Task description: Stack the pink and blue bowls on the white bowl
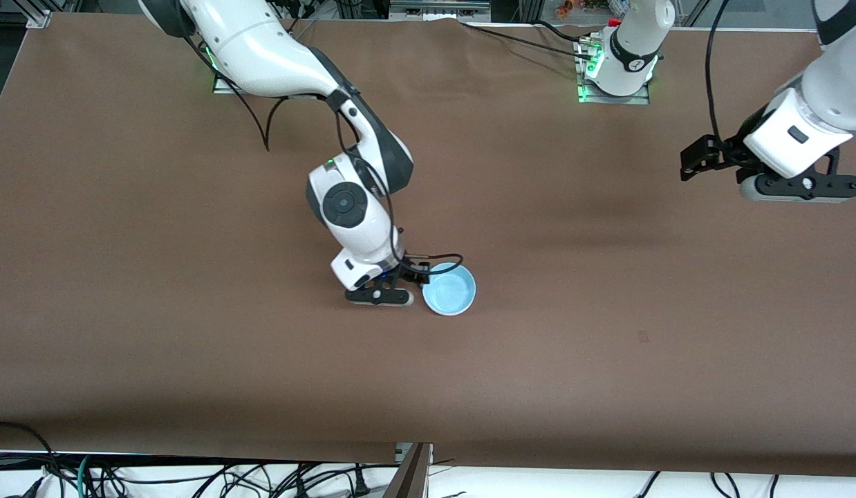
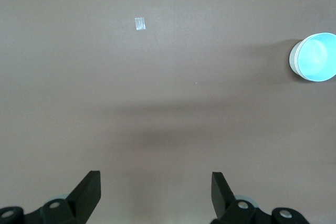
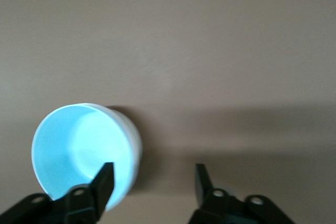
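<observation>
The light blue bowl (image 1: 449, 289) sits upright on the brown table near its middle. Its outer wall looks white in the right wrist view (image 3: 79, 150) and in the left wrist view (image 2: 315, 57). No separate pink bowl or white bowl shows in any view. My right gripper (image 1: 415, 277) is open and low at the bowl's rim on the side toward the right arm's end. In its wrist view (image 3: 153, 182) one finger (image 3: 105, 179) lies over the bowl's inside and the other is outside the wall. My left gripper (image 1: 698, 160) is open and empty, held above the left arm's end of the table (image 2: 156, 187).
A small pale patch of tape (image 1: 642, 337) lies on the brown table (image 1: 193, 311), nearer to the front camera than the left gripper; it also shows in the left wrist view (image 2: 139, 23). Cables hang along the table's front edge.
</observation>
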Controlling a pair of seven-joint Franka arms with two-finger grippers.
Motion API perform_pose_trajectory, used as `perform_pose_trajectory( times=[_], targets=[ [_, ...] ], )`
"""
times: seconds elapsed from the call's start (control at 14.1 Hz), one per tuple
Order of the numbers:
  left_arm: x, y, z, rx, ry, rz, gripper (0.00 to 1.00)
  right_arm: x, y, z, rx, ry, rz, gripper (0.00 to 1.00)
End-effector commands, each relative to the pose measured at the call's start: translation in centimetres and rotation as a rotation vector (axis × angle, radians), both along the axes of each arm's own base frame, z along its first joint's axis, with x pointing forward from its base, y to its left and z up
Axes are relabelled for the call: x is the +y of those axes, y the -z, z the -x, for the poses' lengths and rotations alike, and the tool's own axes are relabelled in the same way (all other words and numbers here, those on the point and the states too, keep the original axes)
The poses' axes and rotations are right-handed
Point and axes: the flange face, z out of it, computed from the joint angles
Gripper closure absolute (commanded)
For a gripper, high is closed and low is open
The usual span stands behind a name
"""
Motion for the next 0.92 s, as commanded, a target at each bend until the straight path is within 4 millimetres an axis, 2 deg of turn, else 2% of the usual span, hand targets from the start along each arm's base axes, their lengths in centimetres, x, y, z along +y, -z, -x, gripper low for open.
perform_pose_trajectory(
  times=[0.0, 0.28, 0.36, 0.5, 0.57, 0.71, 0.78, 0.85],
  targets=[
    [1.0, -0.6, 0.5, -0.023, 0.021, 0.024, 0.06, -7.8, -8.6, -0.9, 0.072, -0.124, 0.097, 0.0],
    [0.7, 0.5, -0.1, -0.078, 0.022, 0.013, 0.01, -19.0, -15.2, -0.7, 0.247, -0.235, 0.163, 0.0],
    [0.8, 0.9, -0.4, -0.097, 0.018, 0.014, 0.0, -22.4, -17.7, -0.7, 0.237, -0.251, 0.152, 0.0],
    [0.8, 1.1, -0.7, -0.115, 0.018, 0.016, 0.0, -28.9, -20.8, 0.3, 0.269, -0.196, 0.115, 0.0],
    [0.5, 1.0, -0.8, -0.121, 0.02, 0.016, 0.0, -30.7, -22.5, 1.3, 0.278, -0.177, 0.11, 0.0],
    [0.4, 0.9, -0.9, -0.12, 0.011, 0.017, 0.0, -36.6, -26.8, 3.0, 0.274, -0.102, 0.121, 0.0],
    [0.4, 0.9, -0.9, -0.12, 0.012, 0.017, 0.0, -38.1, -28.5, 4.2, 0.261, -0.081, 0.132, 0.0],
    [0.5, 0.9, -1.0, -0.121, 0.011, 0.018, 0.0, -39.1, -29.3, 5.0, 0.255, -0.071, 0.153, 0.0]
  ],
)
